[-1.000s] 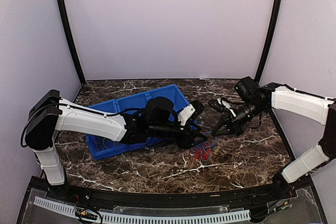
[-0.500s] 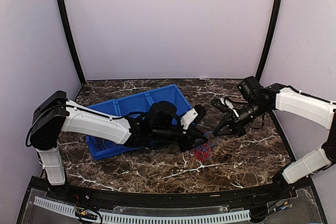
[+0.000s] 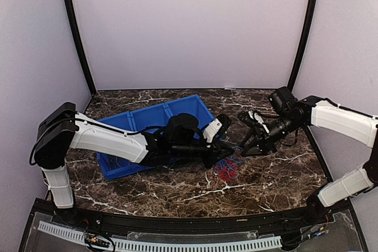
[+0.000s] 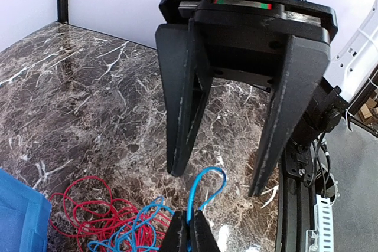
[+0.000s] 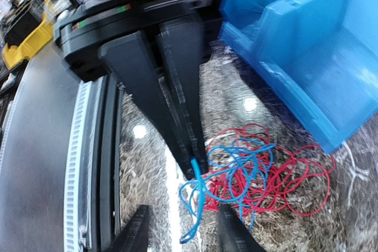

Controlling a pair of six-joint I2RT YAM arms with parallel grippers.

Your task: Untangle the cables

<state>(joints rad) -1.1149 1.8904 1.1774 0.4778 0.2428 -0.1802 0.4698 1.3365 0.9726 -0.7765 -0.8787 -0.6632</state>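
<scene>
Pinching a thin looping blue cable (image 5: 236,163) at its very tips, the left gripper (image 5: 194,163) has both black fingers pressed flat together, no gap, at ctr of the right wrist view. A short blue strand hangs down from the pinch point. In the left wrist view the left gripper (image 4: 189,233) shows only as shut tips at bottom ctr, w/ a small blue loop standing up just above them. The right gripper (image 4: 215,180) fills the top and middle of that view. Its jaws are apart at a moderate width, one finger on either side of the raised loop, and nothing is clamped btwn them. Whether a finger brushes the loop can't be told. In the top view the two grippers meet nose to nose, right of ctr, left gripper (image 3: 227,147) coming in from the left and right gripper (image 3: 243,147) from the right. Directly below them in frame lies a bunch of thin red cable (image 3: 226,171), coiled flat on the dark marble-patterned table (image 3: 277,175). The rest of the blue cable (image 3: 235,156) lies over the upper part of the red coils, tangled w/ them. In the left wrist view this pile is at lower left, red cable (image 4: 88,210) spreading further left than the blue. A blue plastic bin (image 3: 147,116) sits left of ctr in the top view, partly under the left arm and just beside the pile. It appears at upper right of the right wrist view and as a corner at lower left of the left wrist view.
</scene>
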